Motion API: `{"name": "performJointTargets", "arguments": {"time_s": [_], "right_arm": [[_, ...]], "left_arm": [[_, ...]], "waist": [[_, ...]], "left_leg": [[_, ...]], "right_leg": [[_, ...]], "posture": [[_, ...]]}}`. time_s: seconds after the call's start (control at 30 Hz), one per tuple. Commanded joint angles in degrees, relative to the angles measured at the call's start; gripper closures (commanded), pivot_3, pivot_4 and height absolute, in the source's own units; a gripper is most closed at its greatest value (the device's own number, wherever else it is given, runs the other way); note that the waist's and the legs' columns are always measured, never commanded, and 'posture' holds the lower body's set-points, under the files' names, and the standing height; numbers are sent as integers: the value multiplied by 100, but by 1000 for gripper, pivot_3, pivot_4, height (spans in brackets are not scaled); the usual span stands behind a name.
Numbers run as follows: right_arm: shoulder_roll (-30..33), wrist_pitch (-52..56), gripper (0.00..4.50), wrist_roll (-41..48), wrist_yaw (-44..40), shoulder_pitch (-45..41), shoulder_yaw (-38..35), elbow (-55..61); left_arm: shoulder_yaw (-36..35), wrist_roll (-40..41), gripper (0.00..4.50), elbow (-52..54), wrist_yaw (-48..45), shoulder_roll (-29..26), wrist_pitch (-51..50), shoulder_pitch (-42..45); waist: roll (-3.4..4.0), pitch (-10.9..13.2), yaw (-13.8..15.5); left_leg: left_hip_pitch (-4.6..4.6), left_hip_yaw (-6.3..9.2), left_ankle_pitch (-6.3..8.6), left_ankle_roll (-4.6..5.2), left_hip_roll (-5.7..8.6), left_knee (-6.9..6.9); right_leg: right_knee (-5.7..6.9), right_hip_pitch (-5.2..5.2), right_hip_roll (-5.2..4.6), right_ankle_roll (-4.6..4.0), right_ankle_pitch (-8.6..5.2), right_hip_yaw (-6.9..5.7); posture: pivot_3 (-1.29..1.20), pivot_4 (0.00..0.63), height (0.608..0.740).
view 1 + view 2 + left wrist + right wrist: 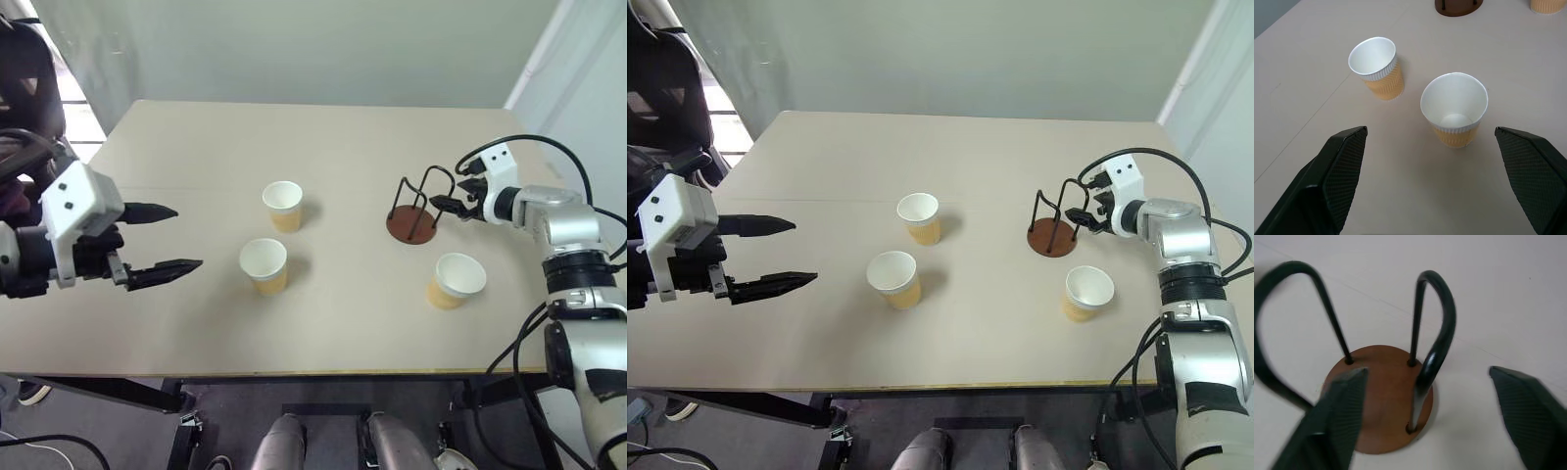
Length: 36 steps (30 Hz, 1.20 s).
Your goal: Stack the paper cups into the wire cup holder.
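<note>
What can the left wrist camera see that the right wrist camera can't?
Left wrist camera: two tan-yellow paper cups with white insides, one near, one farther, standing upright beyond the left gripper's wide-open black fingers. Right wrist camera: the thin black wire loops of the holder, one between the right gripper fingers. Both: the holder's round reddish-brown base and the beige table.

Even, bright, diffuse light; table (pixel 196 323) pale, no glare. Short soft shadows beside paper cups (pixel 283 206), falling toward robot's right. Head views sharp. Right wrist view blurred: wire cup holder (pixel 1381 401) loops and near fingers (pixel 1337 421) smeared.
</note>
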<state>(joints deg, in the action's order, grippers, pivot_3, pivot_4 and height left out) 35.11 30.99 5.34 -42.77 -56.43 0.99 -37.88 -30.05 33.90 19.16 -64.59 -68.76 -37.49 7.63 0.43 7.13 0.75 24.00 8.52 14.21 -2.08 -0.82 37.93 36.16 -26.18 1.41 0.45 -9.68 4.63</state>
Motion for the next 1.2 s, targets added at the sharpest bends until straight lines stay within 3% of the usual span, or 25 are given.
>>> {"name": "performJointTargets", "arguments": {"time_s": [0.03, 0.17, 0.27, 0.5, 0.7, 0.97, 1.2], "right_arm": [[0, -197, 2103, -12, 78, -226, -122, -30], [-14, -286, 3617, -47, 73, -264, -94, -103], [-29, -288, 4449, -25, -37, -254, -65, -42], [157, 275, 4449, 438, -1334, 185, 107, 1360], [203, 1184, 4449, 962, -1768, 442, 209, 2949], [-15, 2706, 4449, 1528, -1352, 1252, 818, 5410], [57, 2867, 4449, 1731, -1241, 1771, 1227, 6209]], "left_arm": [[-266, 21, 0, 155, 29, -39, -16, -3], [-302, 20, 0, 184, 36, -32, -41, -24], [-290, 15, 0, 177, 42, -37, -40, -6], [-231, 10, 0, 142, 61, -44, -27, 49], [-162, 26, 0, 150, 93, -21, -20, 89], [-48, 51, 0, 150, 154, 34, 15, 142], [-48, 55, 0, 150, 130, 28, 9, 129]], "waist": [[0, 0, 2], [0, 0, 3], [1, -1, 1], [1, -1, 0], [1, -1, -17], [-2, -2, -13], [-3, -3, -18]], "left_leg": [[1, 0, 0, 0, 0, 0], [2, 0, 3, -4, 0, 0], [2, -1, 4, -6, 0, 0], [5, 0, 5, -8, -1, -1], [5, -2, 6, -10, -3, -1], [-2, 0, 5, -10, -11, 8], [-1, -3, 3, -11, -10, 18]], "right_leg": [[-1, -1, 0, 0, 0, 0], [-2, 0, 0, 1, 0, 0], [-2, 0, 0, 1, 1, 0], [-3, -2, 1, -6, -3, -2], [-6, -2, 7, -8, -4, -1], [-6, 9, 17, -15, -9, -4], [-3, 10, 20, -15, -8, -1]], "posture": [[0, 150, 740], [0, 150, 740], [0, 150, 740], [0, 150, 740], [0, 150, 740], [0, 150, 740], [0, 150, 740]]}}
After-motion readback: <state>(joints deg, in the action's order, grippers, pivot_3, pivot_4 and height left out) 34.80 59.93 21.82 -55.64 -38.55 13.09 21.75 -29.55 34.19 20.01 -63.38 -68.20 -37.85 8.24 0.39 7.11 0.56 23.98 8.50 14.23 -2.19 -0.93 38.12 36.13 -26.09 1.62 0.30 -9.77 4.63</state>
